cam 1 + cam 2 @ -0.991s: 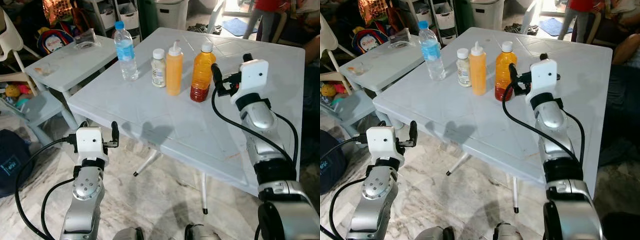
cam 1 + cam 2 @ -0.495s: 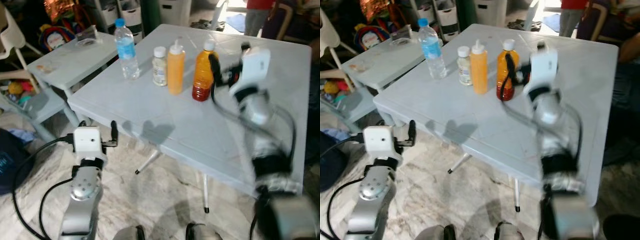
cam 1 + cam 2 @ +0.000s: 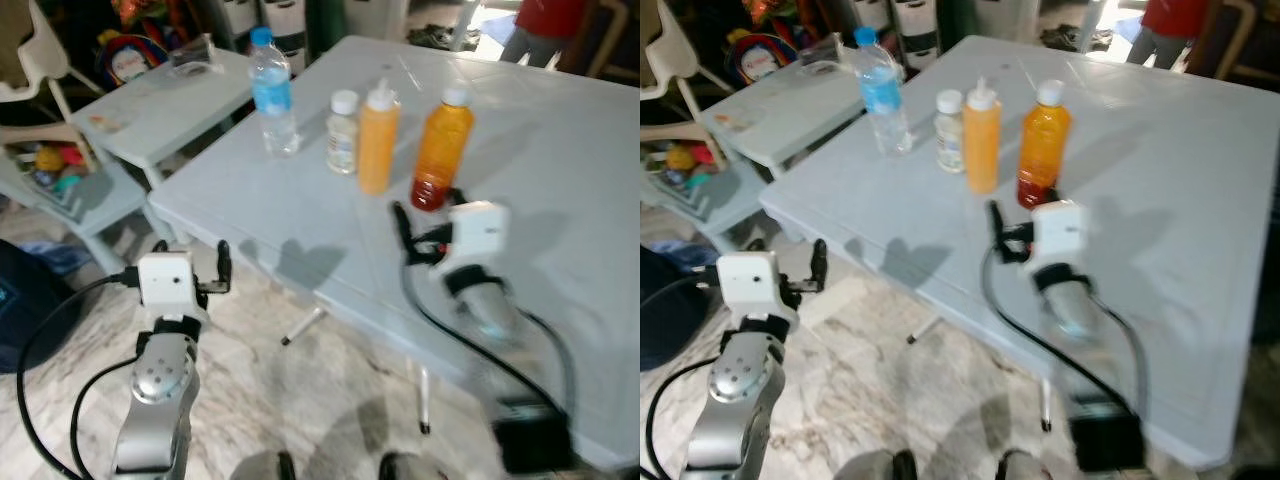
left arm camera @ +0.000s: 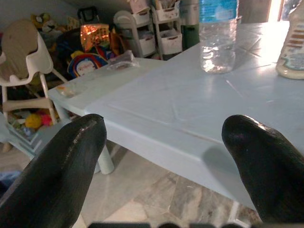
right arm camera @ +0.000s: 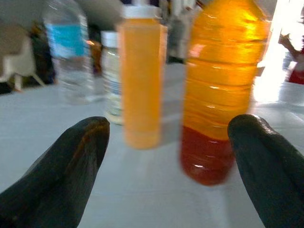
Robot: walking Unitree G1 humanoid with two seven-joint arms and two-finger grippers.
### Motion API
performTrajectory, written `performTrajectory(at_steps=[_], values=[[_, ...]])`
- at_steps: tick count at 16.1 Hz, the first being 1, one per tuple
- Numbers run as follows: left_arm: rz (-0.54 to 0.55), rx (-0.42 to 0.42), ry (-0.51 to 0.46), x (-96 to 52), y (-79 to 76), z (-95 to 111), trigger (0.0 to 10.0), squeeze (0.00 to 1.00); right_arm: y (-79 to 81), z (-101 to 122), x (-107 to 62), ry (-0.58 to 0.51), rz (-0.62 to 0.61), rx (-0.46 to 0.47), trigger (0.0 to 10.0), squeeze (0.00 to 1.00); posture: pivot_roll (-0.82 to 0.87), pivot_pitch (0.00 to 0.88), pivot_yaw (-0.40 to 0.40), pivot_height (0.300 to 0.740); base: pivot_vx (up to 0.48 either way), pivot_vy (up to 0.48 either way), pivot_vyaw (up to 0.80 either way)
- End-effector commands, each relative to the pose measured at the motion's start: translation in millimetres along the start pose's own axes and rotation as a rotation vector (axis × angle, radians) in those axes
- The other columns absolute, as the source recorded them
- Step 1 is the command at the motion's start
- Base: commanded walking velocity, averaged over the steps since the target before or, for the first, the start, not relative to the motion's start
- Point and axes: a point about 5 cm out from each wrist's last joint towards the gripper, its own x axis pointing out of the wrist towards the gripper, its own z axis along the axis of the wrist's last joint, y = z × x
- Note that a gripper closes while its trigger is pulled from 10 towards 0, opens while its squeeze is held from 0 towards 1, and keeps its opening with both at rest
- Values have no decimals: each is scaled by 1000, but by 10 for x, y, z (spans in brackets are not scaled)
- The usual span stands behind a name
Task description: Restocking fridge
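Low over the white table [image 3: 300,215], the right gripper [image 3: 410,232] hangs with its two black fingers [image 5: 61,161] spread wide and nothing between them. Its wrist view looks straight along the tabletop at the bottles: the orange juice bottle [image 3: 440,147], amber above and dark red at the bottom, stands just ahead of the fingertips and apart from them, slightly toward one finger. Beside it stands the yellow squeeze bottle [image 3: 377,137] with its pointed white nozzle, then the small white-capped bottle [image 3: 342,132], then the clear water bottle [image 3: 273,92] with a blue cap and blue label, farthest toward the robot's left. All four stand upright in a loose row across the table, none touching another.

The silver right arm reaches out above the tabletop, blurred, with its black cable looping back along it.

The left gripper [image 3: 222,268] sits in front of the table's near edge, over the marbled floor, fingers [image 4: 52,175] parted wide and empty.

Beyond the table's left side stands a smaller white table [image 3: 150,100], and toys and storage drawers lie behind it. At the far right a person in a red top [image 3: 545,20] stands.
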Motion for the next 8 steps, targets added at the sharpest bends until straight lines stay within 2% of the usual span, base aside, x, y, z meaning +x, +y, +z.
performTrajectory(at_steps=[1,3,4,6,8], values=[[10,4,6,4,48,2,10000,0,-16,11,-16,14,-9,8,10000,0,-44,60,126,740,296,285,0],[-22,-3,21,-7,12,-30,10000,0,-49,-84,-209,78,47,-81,10000,0,-61,40,134,740,296,285,0],[-29,-7,18,5,-6,-31,10000,0,28,-130,-280,111,68,-62,10000,0,-60,34,123,740,296,289,0],[-37,2,-15,51,-34,-8,10000,0,156,-161,-260,89,59,-5,10000,0,-54,28,102,740,296,287,0],[5,-15,-38,100,11,82,10000,0,173,-296,-283,129,-36,47,10000,0,-39,33,110,740,277,279,-244]])
